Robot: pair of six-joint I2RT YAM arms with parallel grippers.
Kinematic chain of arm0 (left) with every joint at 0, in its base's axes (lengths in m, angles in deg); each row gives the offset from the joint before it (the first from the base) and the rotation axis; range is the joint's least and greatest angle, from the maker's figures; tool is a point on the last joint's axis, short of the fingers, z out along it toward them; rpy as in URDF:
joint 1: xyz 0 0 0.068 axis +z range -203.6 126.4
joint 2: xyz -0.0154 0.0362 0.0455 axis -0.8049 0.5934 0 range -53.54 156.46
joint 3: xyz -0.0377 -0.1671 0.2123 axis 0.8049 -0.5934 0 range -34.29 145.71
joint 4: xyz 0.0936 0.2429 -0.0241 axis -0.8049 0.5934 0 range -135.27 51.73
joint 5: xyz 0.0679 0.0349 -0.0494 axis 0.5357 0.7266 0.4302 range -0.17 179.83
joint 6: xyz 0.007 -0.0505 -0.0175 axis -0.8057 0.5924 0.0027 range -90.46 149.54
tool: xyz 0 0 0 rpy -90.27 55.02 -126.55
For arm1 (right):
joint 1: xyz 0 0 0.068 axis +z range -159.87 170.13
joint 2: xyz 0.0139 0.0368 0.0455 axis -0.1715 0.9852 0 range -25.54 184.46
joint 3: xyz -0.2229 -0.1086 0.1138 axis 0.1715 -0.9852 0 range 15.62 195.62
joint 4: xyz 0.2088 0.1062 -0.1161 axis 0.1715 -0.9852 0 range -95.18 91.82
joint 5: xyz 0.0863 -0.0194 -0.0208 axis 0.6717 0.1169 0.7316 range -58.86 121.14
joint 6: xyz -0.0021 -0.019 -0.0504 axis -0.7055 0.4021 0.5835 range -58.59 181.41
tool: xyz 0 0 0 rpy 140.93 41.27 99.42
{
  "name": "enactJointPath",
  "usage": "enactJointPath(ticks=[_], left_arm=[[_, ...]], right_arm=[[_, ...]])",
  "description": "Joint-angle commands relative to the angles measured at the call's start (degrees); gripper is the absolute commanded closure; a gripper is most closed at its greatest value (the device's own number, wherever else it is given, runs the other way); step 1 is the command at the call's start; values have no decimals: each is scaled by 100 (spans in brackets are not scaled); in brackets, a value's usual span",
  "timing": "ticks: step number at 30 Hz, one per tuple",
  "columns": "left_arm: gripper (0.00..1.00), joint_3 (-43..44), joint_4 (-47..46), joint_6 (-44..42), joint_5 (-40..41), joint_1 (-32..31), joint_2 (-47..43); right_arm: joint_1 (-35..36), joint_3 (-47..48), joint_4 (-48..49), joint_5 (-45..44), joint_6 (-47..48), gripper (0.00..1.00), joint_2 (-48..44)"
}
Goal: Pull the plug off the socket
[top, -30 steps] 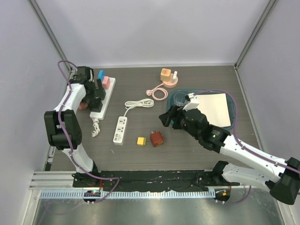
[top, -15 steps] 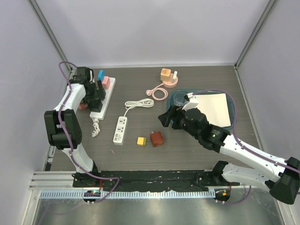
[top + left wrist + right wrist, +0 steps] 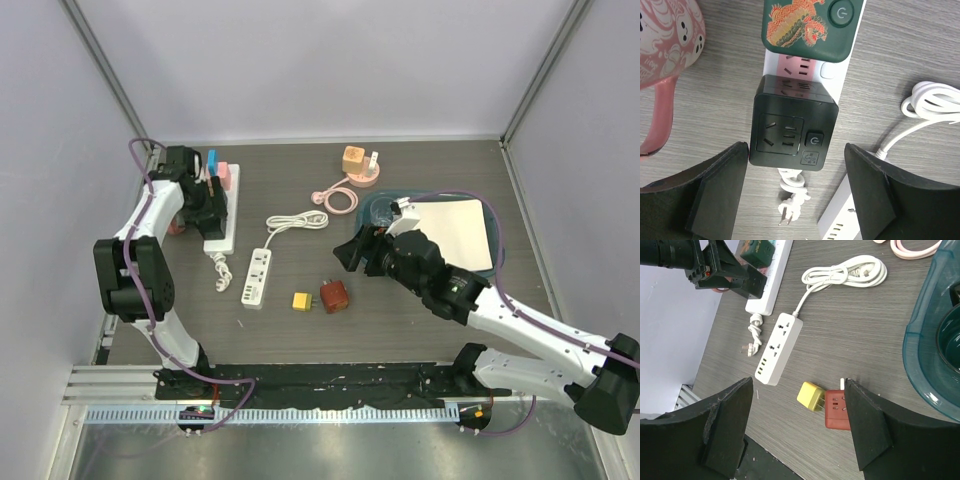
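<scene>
Black plastic fills the gap of the left pincer [image 3: 796, 150]: a black cube plug [image 3: 792, 125] is seated on a white power strip [image 3: 832, 75], directly between the two fingers [image 3: 715, 195]. We see this pincer open, its jaws standing only a little wider than the cube. The left finger is just beside the cube's side and the right finger is slightly farther off, so it has hold of nothing.

Beyond the fingertips, on the same strip, is an empty pink socket [image 3: 797, 65]. Past that is a green plug [image 3: 810, 27] with a red-and-gold dragon pattern and a round button. Outside the left finger stands a pink mug [image 3: 665, 45]. Outside the right finger lies a bundled white cord [image 3: 932, 102] on the grey wood-grain tabletop [image 3: 900, 45]. Back toward the wrist we find the strip's own tied lead with its bare pins [image 3: 790, 212], and the corner of a second white strip [image 3: 837, 222].

The right pincer [image 3: 799, 382] hangs well apart from the left one, above the tabletop, with its jaws spread wide and nothing between them. Under its gap, nearer the right finger, a yellow plug [image 3: 811, 396] touches a red cube adapter [image 3: 838, 408]. Outside the right finger we see the wall of a teal tray [image 3: 922, 340].
</scene>
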Motion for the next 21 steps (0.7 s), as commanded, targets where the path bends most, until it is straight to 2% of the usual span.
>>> enactJointPath(ticks=[1,9,15,17,18,20,21], left_arm=[[18,153,236,99,315,-24,-54],[18,409,167,99,396,-24,316],[25,373,0,143,237,-33,324],[33,347,-62,187,211,-33,333],[48,321,-140,283,80,-42,325],[64,242,-193,336,0,-85,290],[75,233,-168,362,70,-129,255]], right_arm=[[-3,130,267,104,-100,21,-28],[-3,59,179,-19,-82,22,-248],[-3,68,293,-45,-205,22,-152],[6,129,399,-36,-170,22,-47],[-3,243,391,-54,-118,22,93],[-3,401,425,-176,-82,22,261],[-12,576,460,-212,-74,22,470]])
